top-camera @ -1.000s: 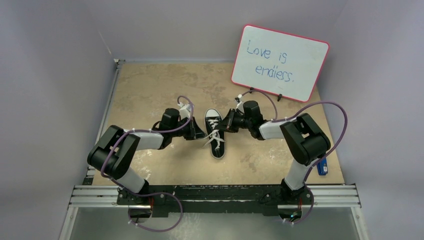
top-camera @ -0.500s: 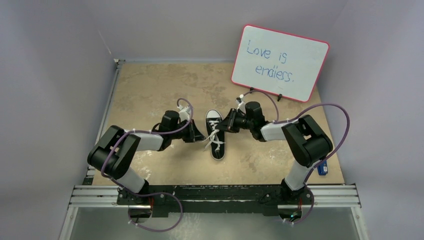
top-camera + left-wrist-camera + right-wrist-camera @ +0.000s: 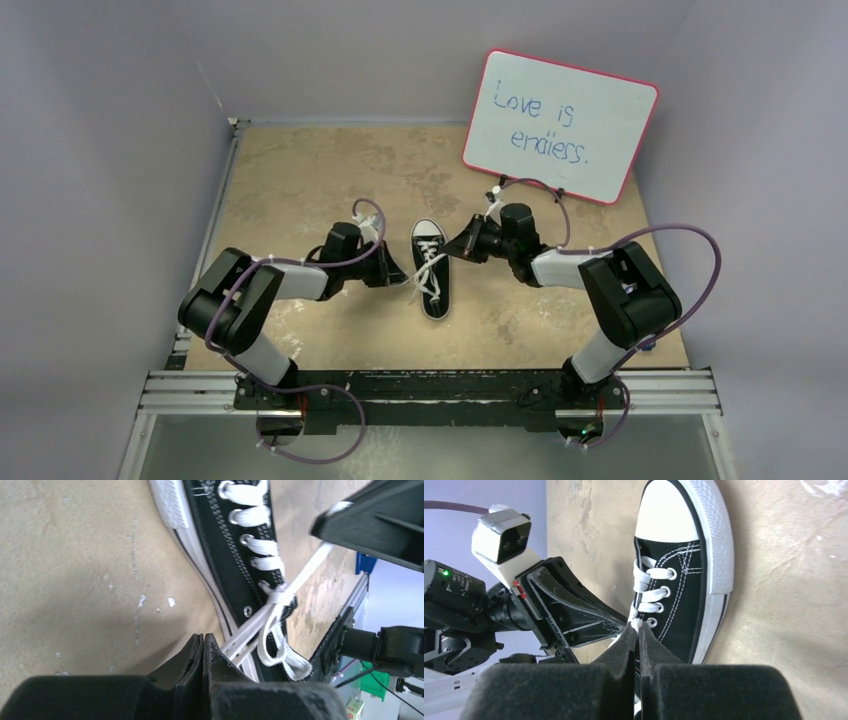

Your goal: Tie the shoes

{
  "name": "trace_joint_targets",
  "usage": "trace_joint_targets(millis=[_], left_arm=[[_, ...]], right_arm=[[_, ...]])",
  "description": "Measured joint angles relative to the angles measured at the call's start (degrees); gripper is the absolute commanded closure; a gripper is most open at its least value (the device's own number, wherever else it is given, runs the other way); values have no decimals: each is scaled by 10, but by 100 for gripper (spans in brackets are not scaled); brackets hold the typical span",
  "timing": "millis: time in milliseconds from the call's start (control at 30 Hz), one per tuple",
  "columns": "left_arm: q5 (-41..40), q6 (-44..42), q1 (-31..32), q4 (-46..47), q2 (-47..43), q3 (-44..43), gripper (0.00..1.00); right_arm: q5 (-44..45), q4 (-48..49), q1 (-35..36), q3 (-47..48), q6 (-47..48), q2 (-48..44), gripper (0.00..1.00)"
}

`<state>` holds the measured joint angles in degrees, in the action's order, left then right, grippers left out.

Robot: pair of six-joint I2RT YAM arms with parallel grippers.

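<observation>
The black sneaker lies mid-table, white toe cap pointing away from the arms. Its white laces are crossed in a knot over the top eyelets. My left gripper is at the shoe's left side, jaws shut. Two lace strands run taut from the knot and vanish under its right finger. A loose loop hangs by the heel. My right gripper is at the shoe's right side, shut on a lace strand; white shows at its tips. The toe cap shows at the top of the right wrist view.
A pink-framed whiteboard with writing stands at the back right. The metal rail carrying the arm bases runs along the near edge. Purple walls close in the tan table on three sides.
The right gripper has drawn back to the right and the left gripper has moved a little lower. The laces between them now run straighter across the shoe.
</observation>
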<state>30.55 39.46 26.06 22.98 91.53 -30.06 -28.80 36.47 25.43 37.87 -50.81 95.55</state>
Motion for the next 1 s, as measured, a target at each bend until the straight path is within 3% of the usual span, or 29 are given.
trace_joint_targets(millis=[900,933,1000], left_arm=[[-29,12,3,14,33,1,100],[-33,8,3,4,27,0,97],[-44,-4,3,-27,12,-4,81]], right_arm=[[50,23,-60,-77,25,-7,99],[47,17,-60,-70,36,-7,86],[38,0,-60,-50,57,-8,67]])
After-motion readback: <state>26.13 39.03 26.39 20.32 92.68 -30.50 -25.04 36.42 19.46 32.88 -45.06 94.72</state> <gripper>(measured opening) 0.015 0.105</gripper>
